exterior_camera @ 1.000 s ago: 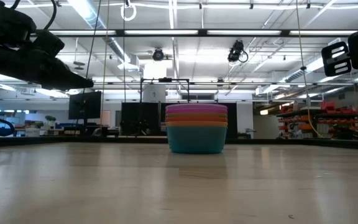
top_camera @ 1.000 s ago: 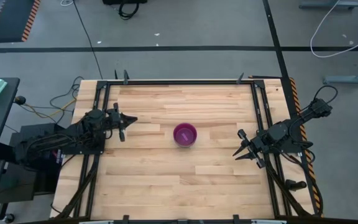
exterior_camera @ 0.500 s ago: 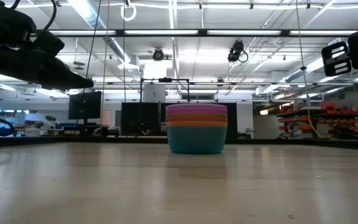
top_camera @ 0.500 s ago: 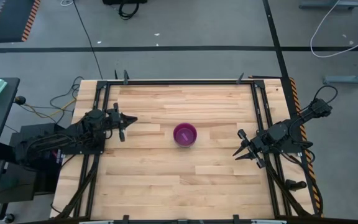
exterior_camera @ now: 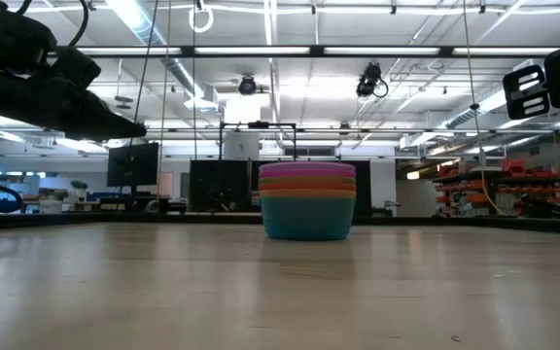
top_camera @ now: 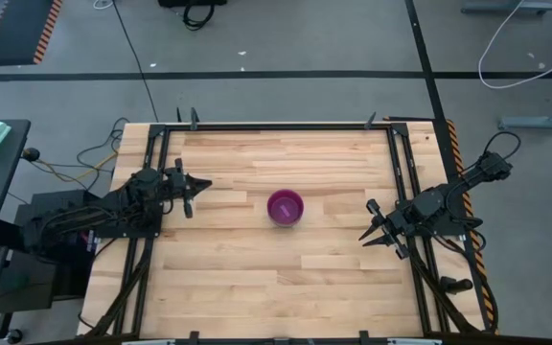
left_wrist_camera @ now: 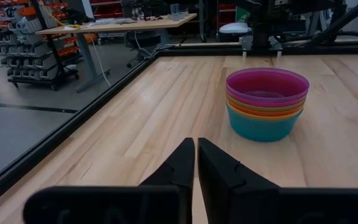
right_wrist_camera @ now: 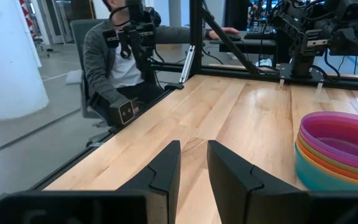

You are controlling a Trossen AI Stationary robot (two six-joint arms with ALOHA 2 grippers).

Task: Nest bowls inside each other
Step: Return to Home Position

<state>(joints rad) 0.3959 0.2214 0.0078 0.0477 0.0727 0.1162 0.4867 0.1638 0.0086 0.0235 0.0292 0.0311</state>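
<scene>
The bowls stand nested in one stack [top_camera: 285,207] at the middle of the wooden table, the blue bowl at the bottom resting on the wood and the purple one on top; the stack also shows in the low view [exterior_camera: 307,201]. Orange, yellow and green rims show between them in the left wrist view [left_wrist_camera: 266,104]. My left gripper [top_camera: 205,183] is shut and empty, held above the table to the left of the stack. My right gripper [top_camera: 367,233] is narrowly open and empty near the table's right edge; its wrist view shows the stack [right_wrist_camera: 340,149] off to one side.
A black metal frame [top_camera: 276,126] runs round the table top. Bare wood lies on all sides of the stack. A seated person [right_wrist_camera: 120,59] shows beyond the table's near edge.
</scene>
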